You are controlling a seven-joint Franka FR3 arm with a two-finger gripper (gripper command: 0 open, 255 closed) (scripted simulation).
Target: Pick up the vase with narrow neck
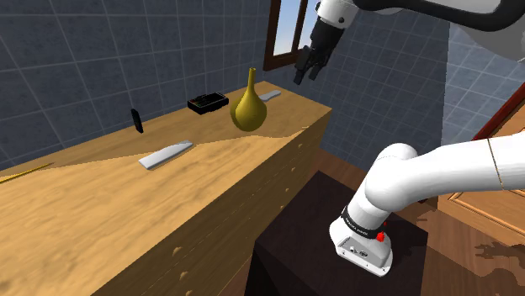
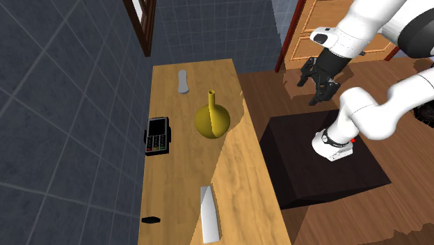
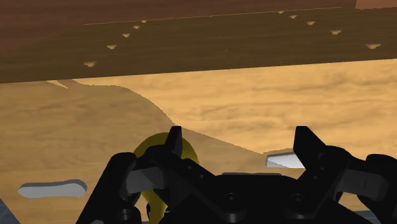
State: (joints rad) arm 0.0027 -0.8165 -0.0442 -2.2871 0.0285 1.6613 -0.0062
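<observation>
The vase [image 1: 246, 109] is olive-yellow, with a round belly and a thin tall neck, and it stands upright on the wooden counter [image 1: 101, 210] near its edge. From the second exterior view the vase [image 2: 211, 120] sits mid-counter. My gripper [image 1: 306, 77] hangs open in the air beyond the counter's edge, higher than the vase and apart from it. In the second exterior view the gripper [image 2: 311, 90] is off to the vase's right, over the floor. In the wrist view the gripper [image 3: 238, 143] has nothing between its spread fingers; the vase [image 3: 153, 147] peeks from behind one finger.
A black card reader [image 2: 157, 134] lies beside the vase toward the wall. A grey knife-like piece [image 2: 209, 213], a pale grey object [image 2: 183, 81] and a small black item [image 2: 150, 220] also lie on the counter. The dark stand [image 2: 327, 160] sits beside the counter.
</observation>
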